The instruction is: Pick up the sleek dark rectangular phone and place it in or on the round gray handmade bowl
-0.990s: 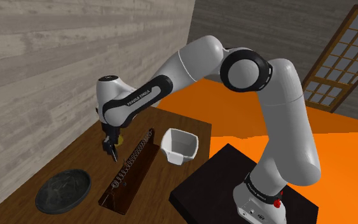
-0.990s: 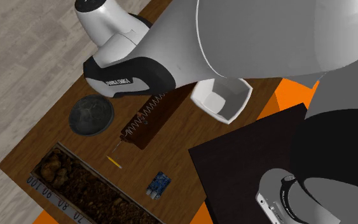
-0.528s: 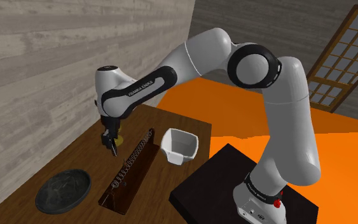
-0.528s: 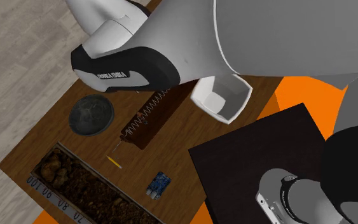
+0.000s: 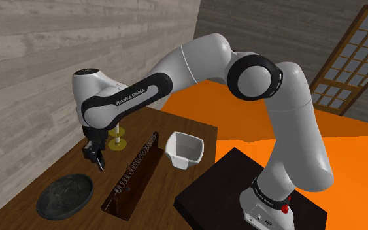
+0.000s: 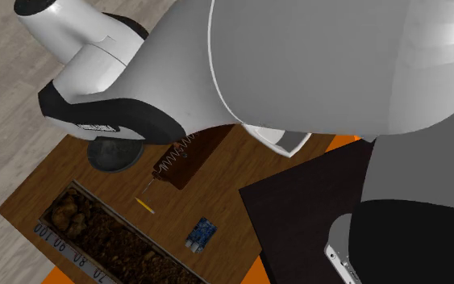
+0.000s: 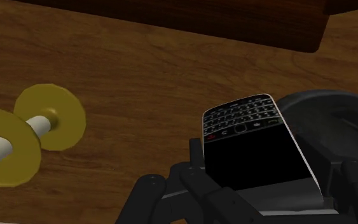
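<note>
Black keypad phone (image 7: pixel 254 143) is clamped btwn the fingers of the hand (image 5: pixel 95 159), up off the counter (image 5: pixel 61 163), keypad end pointing away from the hand. Shoulder view: dark gray bowl (image 5: pixel 65 195) approx 7 o'clock from hand, apart; yellow dumbbell (image 5: pixel 117 138) at 1 o'clock, near.

Room's pretty plain. A pale grey plank wall (image 5: pixel 38 39) takes up the shoulder view's upper left and meets a darker brown plank wall (image 5: pixel 274 23) at a corner near top centre. At far right there's a wood-framed door with pale panes (image 5: pixel 352 62). The floor (image 5: pixel 365 176) is flat bright orange. A dark brown wooden table (image 5: pixel 165 178) sits against the pale wall, lower left.
</note>
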{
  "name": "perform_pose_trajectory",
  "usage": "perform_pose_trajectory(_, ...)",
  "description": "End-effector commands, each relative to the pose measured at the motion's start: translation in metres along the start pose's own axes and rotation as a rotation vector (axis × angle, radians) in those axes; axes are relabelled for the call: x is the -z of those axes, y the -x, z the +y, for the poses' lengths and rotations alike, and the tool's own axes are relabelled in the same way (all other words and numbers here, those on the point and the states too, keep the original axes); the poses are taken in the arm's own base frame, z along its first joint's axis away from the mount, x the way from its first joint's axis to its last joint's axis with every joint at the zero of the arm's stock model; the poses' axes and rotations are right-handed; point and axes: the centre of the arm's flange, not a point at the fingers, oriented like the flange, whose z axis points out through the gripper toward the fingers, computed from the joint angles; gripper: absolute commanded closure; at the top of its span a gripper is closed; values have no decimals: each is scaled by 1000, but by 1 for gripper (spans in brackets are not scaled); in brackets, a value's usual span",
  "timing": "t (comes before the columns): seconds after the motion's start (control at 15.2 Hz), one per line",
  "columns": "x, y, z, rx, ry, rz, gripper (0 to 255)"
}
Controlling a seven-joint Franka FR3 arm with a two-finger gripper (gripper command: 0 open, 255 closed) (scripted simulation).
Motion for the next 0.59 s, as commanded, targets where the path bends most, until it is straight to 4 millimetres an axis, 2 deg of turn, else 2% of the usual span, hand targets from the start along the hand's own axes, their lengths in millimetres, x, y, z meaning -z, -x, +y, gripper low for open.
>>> perform_pose_trajectory(0.0, -2, -15, -21, -1, 0, 0, 255)
perform_pose_trajectory(0.46, -3, -64, -99, -1, 0, 0, 255)
perform_pose_trajectory(0.53, -3, -76, -118, -1, 0, 0, 255)
